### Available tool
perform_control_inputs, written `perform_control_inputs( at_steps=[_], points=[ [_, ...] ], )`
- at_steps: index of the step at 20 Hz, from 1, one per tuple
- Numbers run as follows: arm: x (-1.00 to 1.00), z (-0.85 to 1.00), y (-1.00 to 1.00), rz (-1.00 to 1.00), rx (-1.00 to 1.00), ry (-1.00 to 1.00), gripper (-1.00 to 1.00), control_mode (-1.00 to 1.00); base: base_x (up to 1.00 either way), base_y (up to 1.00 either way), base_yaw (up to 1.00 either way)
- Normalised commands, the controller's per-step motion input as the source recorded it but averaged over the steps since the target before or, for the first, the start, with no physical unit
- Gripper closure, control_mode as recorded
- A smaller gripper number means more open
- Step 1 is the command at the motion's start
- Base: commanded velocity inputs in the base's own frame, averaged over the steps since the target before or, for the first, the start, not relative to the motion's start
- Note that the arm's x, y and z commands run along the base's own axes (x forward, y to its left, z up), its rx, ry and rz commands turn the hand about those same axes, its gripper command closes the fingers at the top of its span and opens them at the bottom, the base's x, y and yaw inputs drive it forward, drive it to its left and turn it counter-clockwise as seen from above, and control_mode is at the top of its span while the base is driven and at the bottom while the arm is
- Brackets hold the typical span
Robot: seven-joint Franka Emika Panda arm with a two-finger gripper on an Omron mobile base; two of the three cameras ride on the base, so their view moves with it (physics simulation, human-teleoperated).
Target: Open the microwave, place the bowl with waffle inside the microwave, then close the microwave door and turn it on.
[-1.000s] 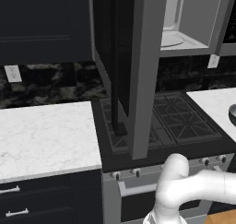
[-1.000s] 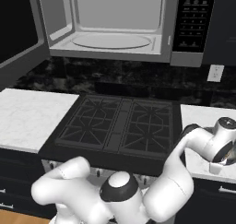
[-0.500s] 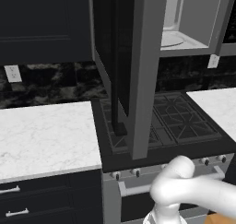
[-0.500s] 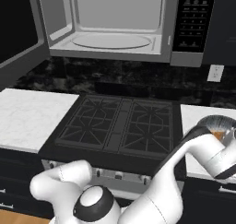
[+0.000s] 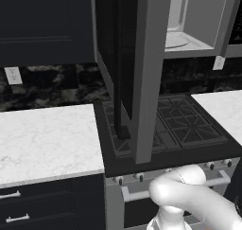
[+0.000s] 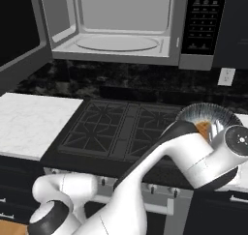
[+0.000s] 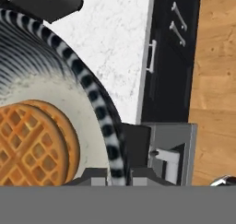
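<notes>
The microwave (image 6: 121, 26) hangs open above the stove, its white turntable (image 6: 116, 43) bare. The microwave door (image 5: 142, 58) swings out wide to the left, edge-on in the left base view. My gripper (image 7: 114, 174) is shut on the rim of the bowl (image 7: 99, 108), which passes between the fingertips. The bowl (image 6: 208, 117) hangs tilted above the stove's right edge, below and right of the microwave opening. The waffle (image 7: 32, 144) lies inside the bowl, and a sliver of the waffle (image 6: 204, 128) shows orange in the right base view.
The black stove (image 6: 126, 127) lies under the microwave, with white marble counters to its left (image 6: 34, 118) and right (image 7: 120, 48). The microwave's control panel (image 6: 201, 21) is at its right side. The open door reaches down over the stove's left half.
The arm has raised the bowl up off the right counter and carried it left toward the stove. The microwave and its door have not moved.
</notes>
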Motion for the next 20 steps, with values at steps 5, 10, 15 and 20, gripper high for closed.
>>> perform_control_inputs(
  at_steps=[5,10,15,20],
  points=[
    [-0.52,0.6,1.0,0.23,-0.16,-0.07,1.0,-1.0,0.0,0.0,0.0],
    [-0.5,0.54,1.0,0.14,-0.12,-0.11,1.0,-1.0,0.0,0.0,0.0],
    [-0.4,0.67,1.0,0.11,-0.12,-0.11,1.0,-1.0,0.0,0.0,0.0],
    [-0.26,0.79,1.0,0.11,-0.12,-0.1,1.0,-1.0,0.0,0.0,0.0]
  ],
)
